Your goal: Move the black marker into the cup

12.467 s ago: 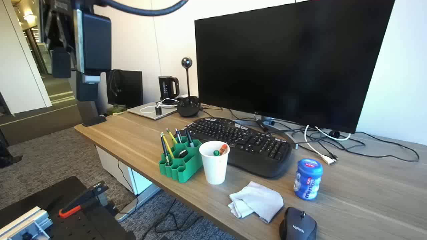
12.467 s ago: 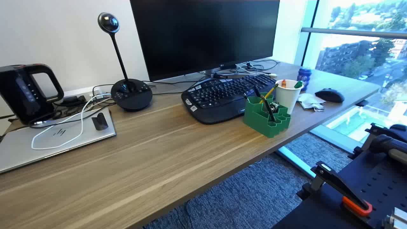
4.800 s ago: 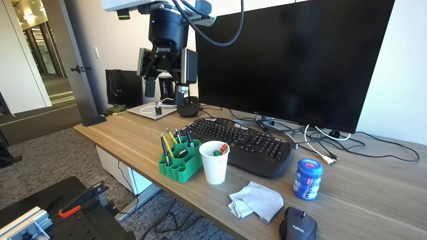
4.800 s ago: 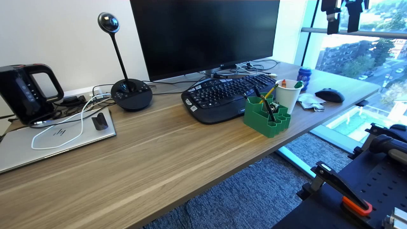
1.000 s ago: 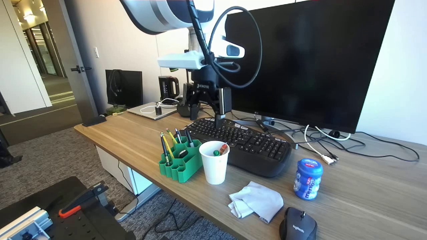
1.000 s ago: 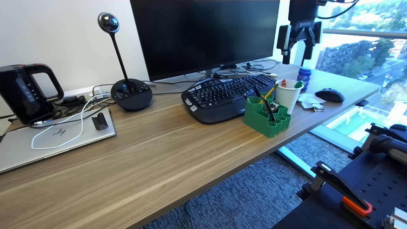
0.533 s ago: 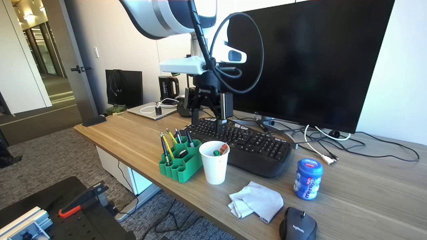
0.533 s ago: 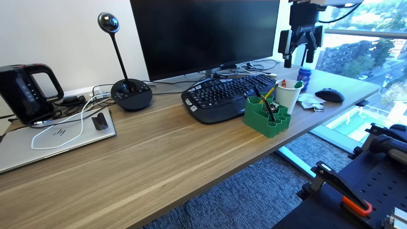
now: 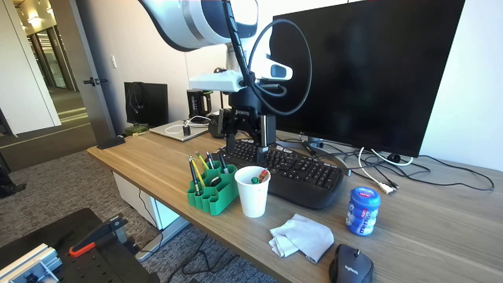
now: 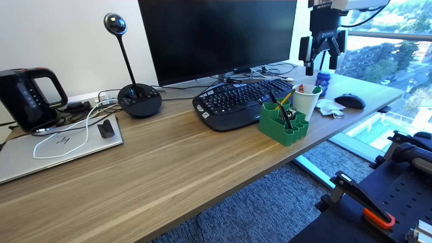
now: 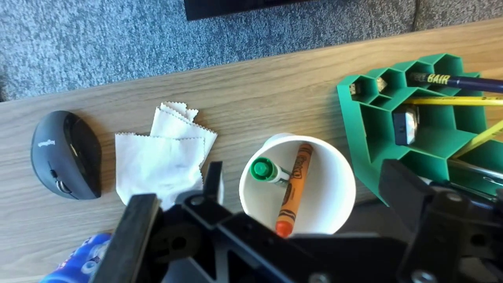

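Bench (image 10: 168,162): brown wood-grain top, grey-blue carpet (image 10: 236,216) below its near edge, pale wall (image 9: 157,47) behind. Monitor (image 9: 353,78) along the far side, loose cables (image 9: 444,182) at its foot, black keyboard (image 9: 290,169) in front of it.

Black marker (image 9: 223,163) is in the green organizer (image 9: 224,194), tilted, in a far-side cell, pencils and pens crowded around it. Cup (image 9: 251,200) upright just right of the organizer, 2 things inside: green-capped marker (image 11: 271,171) and orange crayon (image 11: 294,188). Farther right: folded cloth (image 9: 302,236), mouse (image 9: 351,267), blue gum jar (image 9: 363,212).

Gripper (image 9: 245,151) hangs over the bench, jaws wide apart, holding nothing, clear of cup and organizer.

Left end of bench: kettle (image 10: 25,98), laptop (image 10: 67,146), desk camera (image 10: 139,101); the desk camera is mostly hidden by the robot in an exterior view. Black board (image 10: 334,222) with a clamp (image 10: 364,199) sits off the near edge.

View differences: door (image 9: 76,55) at far left in an exterior view; window (image 10: 381,64) past the right end in an exterior view. Wrist view gets the crayon full length, sloping across the cup; both exterior views give only its end. Gripper parts cover some of the organizer in the wrist view.
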`<action>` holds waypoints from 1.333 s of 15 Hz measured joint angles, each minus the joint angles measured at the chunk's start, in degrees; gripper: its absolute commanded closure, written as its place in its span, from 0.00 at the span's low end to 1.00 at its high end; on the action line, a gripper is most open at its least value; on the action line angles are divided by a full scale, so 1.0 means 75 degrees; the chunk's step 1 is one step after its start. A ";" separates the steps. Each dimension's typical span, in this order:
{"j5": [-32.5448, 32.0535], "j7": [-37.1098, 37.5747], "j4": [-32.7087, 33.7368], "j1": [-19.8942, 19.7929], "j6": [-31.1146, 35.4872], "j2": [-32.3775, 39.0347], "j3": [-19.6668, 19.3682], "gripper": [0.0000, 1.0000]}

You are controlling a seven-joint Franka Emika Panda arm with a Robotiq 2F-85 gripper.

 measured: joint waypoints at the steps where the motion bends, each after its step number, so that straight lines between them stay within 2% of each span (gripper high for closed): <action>1: -0.0033 0.0026 0.0000 0.0000 -0.0085 0.0014 -0.0003 0.00; 6: -0.0065 0.0178 0.0013 0.0000 -0.0381 0.0113 -0.0017 0.00; 14: -0.0041 0.1371 0.0073 0.0000 -0.0406 0.0180 -0.0046 0.00; 20: -0.0040 0.1649 0.0079 0.0004 -0.0406 0.0239 -0.0046 0.00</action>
